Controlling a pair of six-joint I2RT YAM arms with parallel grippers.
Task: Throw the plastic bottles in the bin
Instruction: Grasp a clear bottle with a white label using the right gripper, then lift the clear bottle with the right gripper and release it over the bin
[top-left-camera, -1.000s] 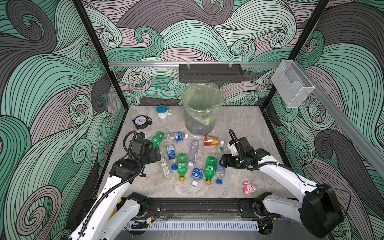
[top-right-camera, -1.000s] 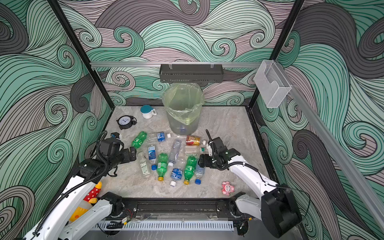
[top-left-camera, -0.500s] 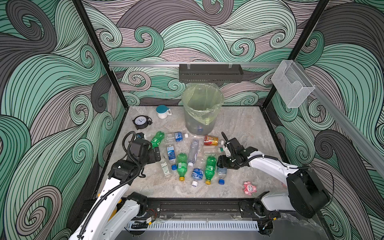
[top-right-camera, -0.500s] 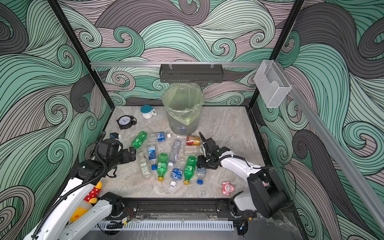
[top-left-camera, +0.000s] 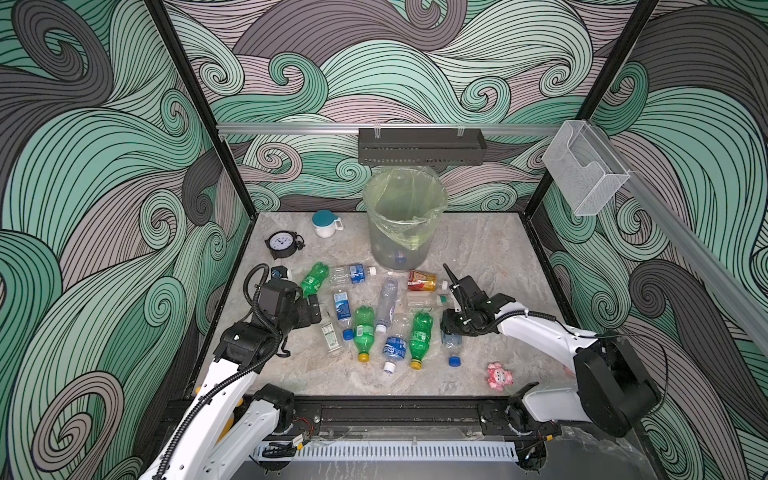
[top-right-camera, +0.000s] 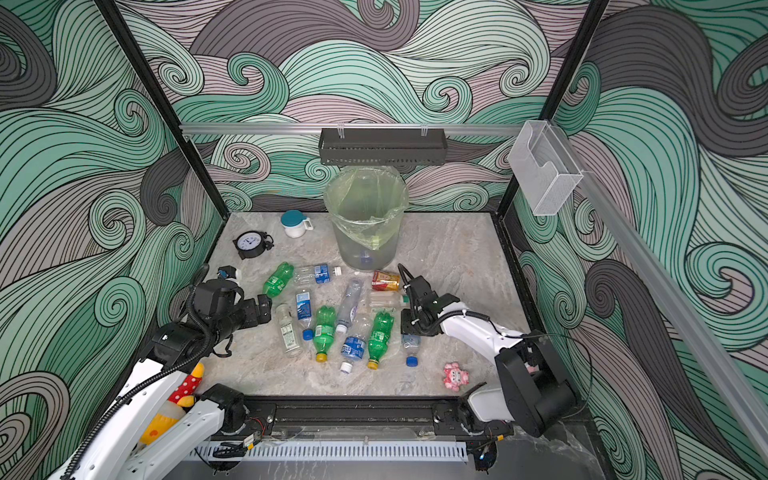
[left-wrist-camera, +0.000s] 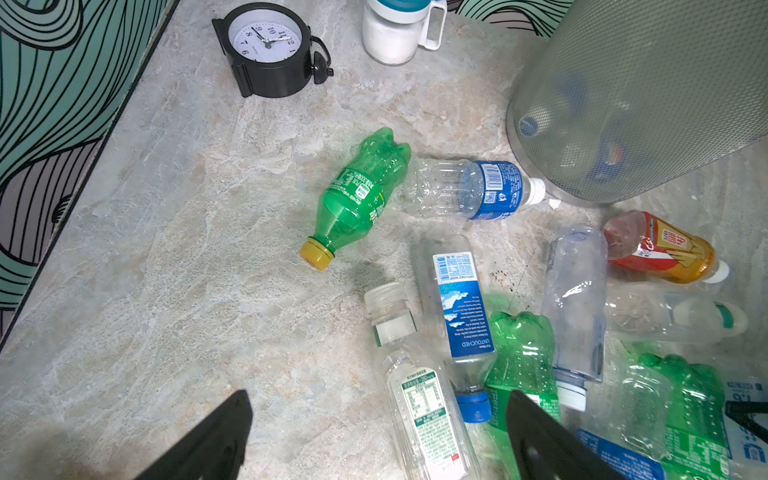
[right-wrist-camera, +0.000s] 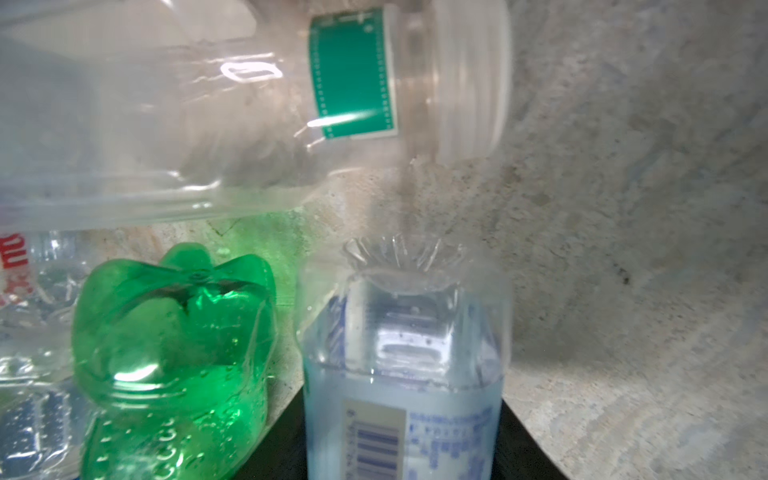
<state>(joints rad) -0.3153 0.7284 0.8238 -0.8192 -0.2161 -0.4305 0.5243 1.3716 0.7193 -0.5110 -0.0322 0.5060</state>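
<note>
Down at the front edge a pink toy (top-left-camera: 500, 376) sits alone on the marble table (top-left-camera: 478, 249), and just beyond it the right gripper (top-left-camera: 452, 332) is clamped on the blue-capped clear bottle (top-left-camera: 452, 347), black fingers pressed to both its sides, at the right end of the heap! Over the left end hangs the left gripper (left-wrist-camera: 376, 436), jaws spread wide and holding nothing, with the other plastic bottles (top-left-camera: 364, 330) strewn flat between the arms: green, clear, one red-orange. At the back the bin (top-left-camera: 390, 253) stands upright, something blue showing through its wall, a clock (top-left-camera: 281, 244) and a teal-lidded jar (top-left-camera: 325, 224) off to its left.
</note>
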